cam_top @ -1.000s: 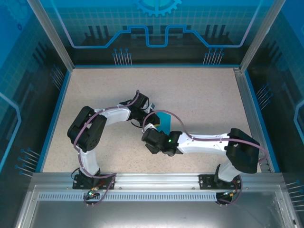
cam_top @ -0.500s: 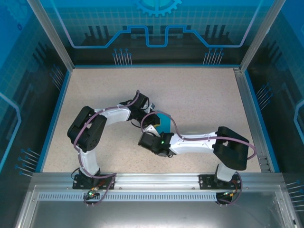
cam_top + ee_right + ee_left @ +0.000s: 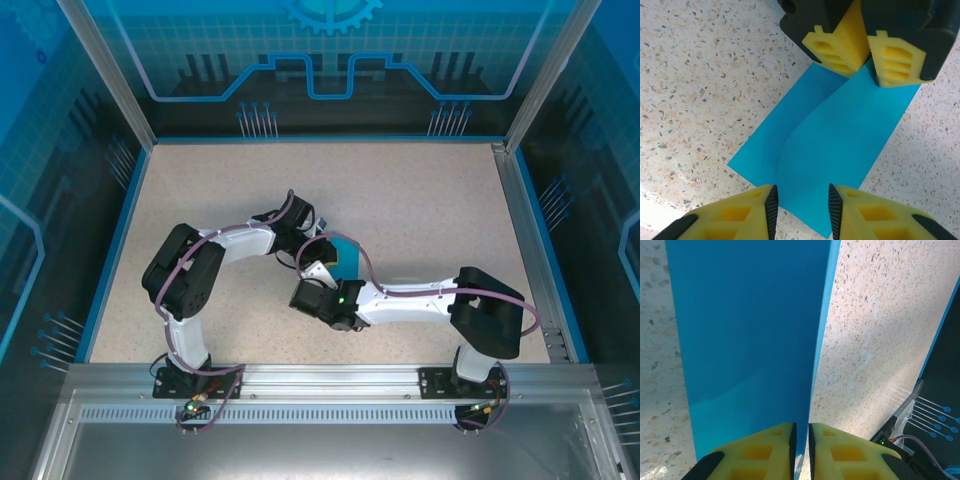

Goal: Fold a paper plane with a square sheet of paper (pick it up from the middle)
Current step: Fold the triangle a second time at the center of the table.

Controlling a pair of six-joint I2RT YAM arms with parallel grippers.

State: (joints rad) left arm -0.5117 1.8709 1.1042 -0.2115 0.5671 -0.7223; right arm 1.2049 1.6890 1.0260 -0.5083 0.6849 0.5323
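Note:
The square sheet of paper (image 3: 840, 140) is plain cyan-blue and lies on the speckled table as a rectangle, with a raised ridge along its middle. My left gripper (image 3: 860, 67) is shut on the ridge at the sheet's far edge. In the left wrist view the paper (image 3: 750, 330) stands upright between the closed yellow fingers of the left gripper (image 3: 801, 440). My right gripper (image 3: 801, 210) is open at the near edge, one finger on each side of the ridge and clear of it. From above, the paper (image 3: 347, 258) peeks out between both grippers. The paper plane is not finished yet.
The speckled table (image 3: 420, 200) is bounded by a blue rim and aluminium frame posts (image 3: 515, 190). Both arms bend inward over the table's middle, the right forearm (image 3: 410, 298) lying low across the near half.
The right arm has moved only a little, keeping its gripper to the paper's near edge, and its jaws have narrowed. The left gripper has kept its pinch in place.

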